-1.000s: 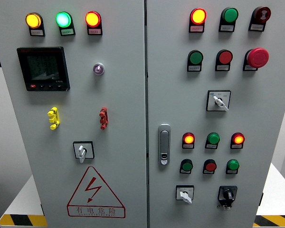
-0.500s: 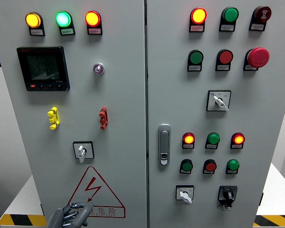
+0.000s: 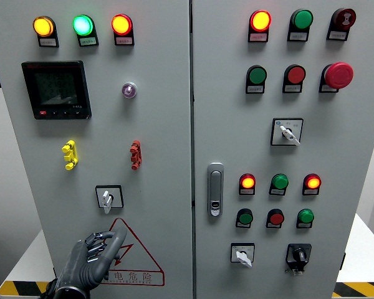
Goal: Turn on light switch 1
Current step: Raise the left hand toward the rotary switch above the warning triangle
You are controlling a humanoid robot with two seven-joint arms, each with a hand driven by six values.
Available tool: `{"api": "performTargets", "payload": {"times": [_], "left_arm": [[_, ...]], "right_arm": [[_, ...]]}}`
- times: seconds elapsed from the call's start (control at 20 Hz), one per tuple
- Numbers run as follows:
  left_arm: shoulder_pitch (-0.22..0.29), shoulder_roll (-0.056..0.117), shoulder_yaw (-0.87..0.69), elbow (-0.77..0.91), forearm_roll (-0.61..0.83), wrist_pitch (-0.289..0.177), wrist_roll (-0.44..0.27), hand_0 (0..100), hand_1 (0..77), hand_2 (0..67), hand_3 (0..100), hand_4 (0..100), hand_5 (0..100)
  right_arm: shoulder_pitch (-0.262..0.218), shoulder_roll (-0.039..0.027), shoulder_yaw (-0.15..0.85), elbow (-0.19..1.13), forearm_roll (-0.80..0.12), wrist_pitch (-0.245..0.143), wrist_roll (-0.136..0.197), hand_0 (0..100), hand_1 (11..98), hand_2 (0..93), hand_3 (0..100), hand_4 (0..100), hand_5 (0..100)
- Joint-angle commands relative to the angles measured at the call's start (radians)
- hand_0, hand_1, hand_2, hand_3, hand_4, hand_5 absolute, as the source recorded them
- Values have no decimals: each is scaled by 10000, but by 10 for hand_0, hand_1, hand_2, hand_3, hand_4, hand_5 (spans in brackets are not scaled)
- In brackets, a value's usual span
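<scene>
Grey metallic left hand point(image 3: 90, 260), fingers curled close together, holding nothing | just above it: one white-handled rotary switch point(image 3: 108, 198) | higher: three lit round lamps point(image 3: 82, 25)

Cabinet door point(image 3: 162, 124) matt grey painted metal; handle point(image 3: 215, 189) shiny chrome; indicator lamps point(image 3: 82, 25) glossy plastic.
</scene>
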Motion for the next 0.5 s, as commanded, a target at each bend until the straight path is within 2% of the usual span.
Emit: {"api": "performTargets", "payload": {"times": [0.0, 0.1, 0.15, 0.45], "left_arm": [[-230, 1, 124, 14, 0, 233, 127, 0, 388, 388, 807, 1000, 906], [-368, -15, 140, 14, 0, 676, 280, 0, 388, 391, 812, 1000, 906], [-445, -15, 155, 14, 0, 876, 341, 0, 391, 394, 818, 1000, 906], [-491, 16, 109, 14, 0, 893, 388, 0, 401, 411, 839, 1000, 927]], "right_arm": [[-1, -9, -9, 0, 0, 5, 0, 0, 197, 0, 198, 194, 105], [-1, 6, -9, 0, 0, 5, 0, 0, 195, 0, 198, 194, 105], [-1, -9, -9, 0, 0, 5, 0, 0, 196, 0, 198, 194, 105], [-1, 6, -9, 0, 0, -10, 0, 0, 200, 0, 198, 194, 105]]}}
